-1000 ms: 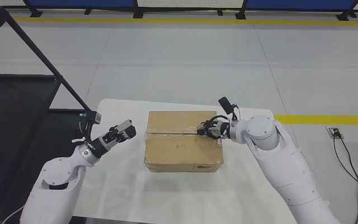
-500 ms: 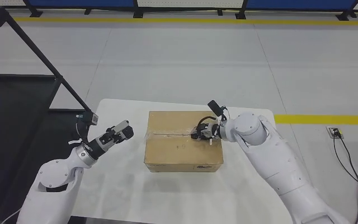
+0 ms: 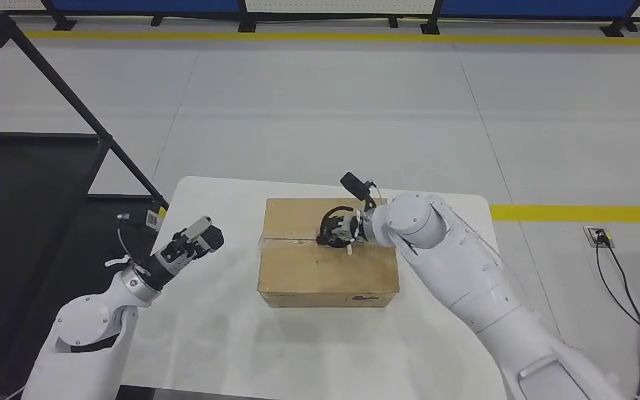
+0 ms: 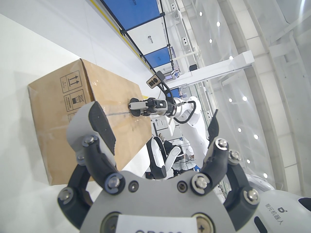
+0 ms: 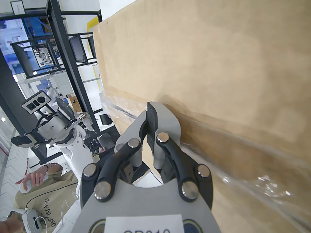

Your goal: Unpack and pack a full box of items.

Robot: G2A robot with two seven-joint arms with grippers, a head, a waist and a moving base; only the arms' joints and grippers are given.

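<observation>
**Closed box at mid-tabletop, right tool on its taped seam**

The cardboard box sits flat at the middle of the white tabletop, with its flaps closed. A seam runs across the lid from 9 o'clock to 3 o'clock, and glossy clear tape covers it. Printed handling marks show on the short side that faces 9 o'clock.

The right arm comes in from the 3 o'clock side of the box. The right tool lies low over the lid, about halfway along the seam, and points toward 9 o'clock. In the right wrist view its two fingers are pressed together, pad against pad, with nothing visible between them. The tips sit at the taped seam, and I cannot tell whether they actually touch the tape.

The left tool hangs above bare tabletop at 9 o'clock of the box, clear of it, and faces that short side. Its fingers are spread wide and hold nothing.
</observation>
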